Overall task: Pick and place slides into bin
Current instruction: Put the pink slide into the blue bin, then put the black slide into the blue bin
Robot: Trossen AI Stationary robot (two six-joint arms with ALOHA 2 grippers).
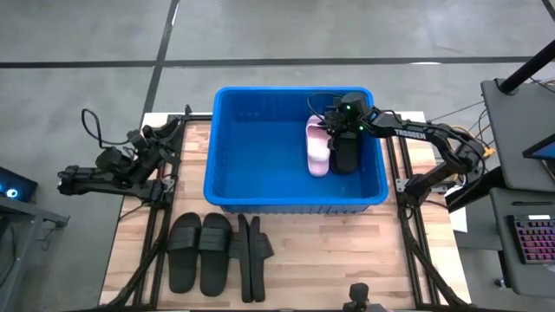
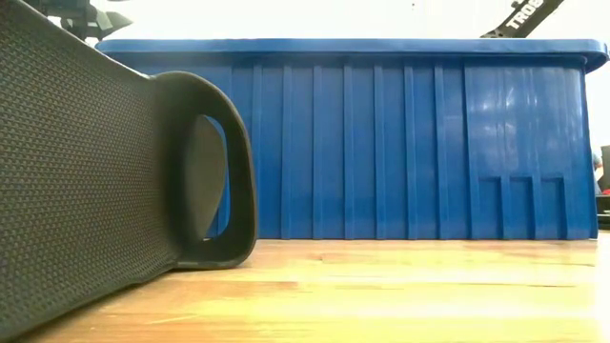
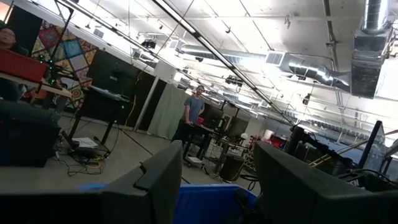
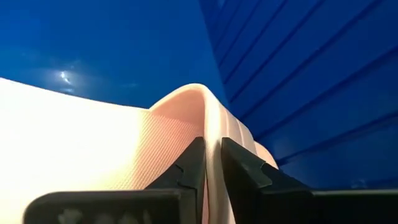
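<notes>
Near bench edge: four black slides (image 1: 217,253) lie in front of the bin, two flat side by side, the other two on edge, sole to sole, just beside them; one fills the near left of the low view (image 2: 114,181).
Bin: the blue bin (image 1: 227,147) stands mid-bench, well apart from nothing but the waiting slides.
Pink slide: it (image 1: 316,147) lies inside the bin toward the right wall, beside a black slide (image 1: 346,154).
Right hand: it (image 1: 334,121) reaches down into the bin, clenched on the pink slide's strap (image 4: 211,134), which sits pinched between the fingers (image 4: 189,165).
Step in hand, by my reading: setting the pink slide down. Lower until the sole rests, release fully, lift straight up clear of the strap and rim.
Left hand: it (image 3: 214,186) waits released, off the bench's left side, aimed at the room.
</notes>
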